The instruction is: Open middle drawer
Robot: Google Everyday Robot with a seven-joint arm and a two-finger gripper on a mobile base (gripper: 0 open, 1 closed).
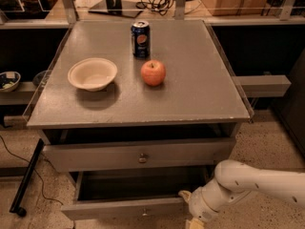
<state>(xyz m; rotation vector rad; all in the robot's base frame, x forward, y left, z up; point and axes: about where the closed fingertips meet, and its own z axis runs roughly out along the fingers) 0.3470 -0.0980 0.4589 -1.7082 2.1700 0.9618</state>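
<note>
The middle drawer point(114, 209) is the lower of the two grey drawers in view. It stands pulled out, its dark inside showing, with a small round knob point(145, 213) at the centre of its flat front. My gripper point(188, 209), on the white arm point(257, 185) coming in from the right, is at the right end of this drawer's front, near the bottom edge of the view. The taller-fronted drawer point(95, 155) above it has its own knob point(142, 158) and sits slightly out from the cabinet.
On the grey cabinet top point(200, 94) stand a white bowl point(92, 74), a red apple point(153, 72) and a blue soda can point(140, 38). A grey shelf arm point(264, 86) sticks out at the right. A black bar point(26, 180) and a cable lie on the floor at the left.
</note>
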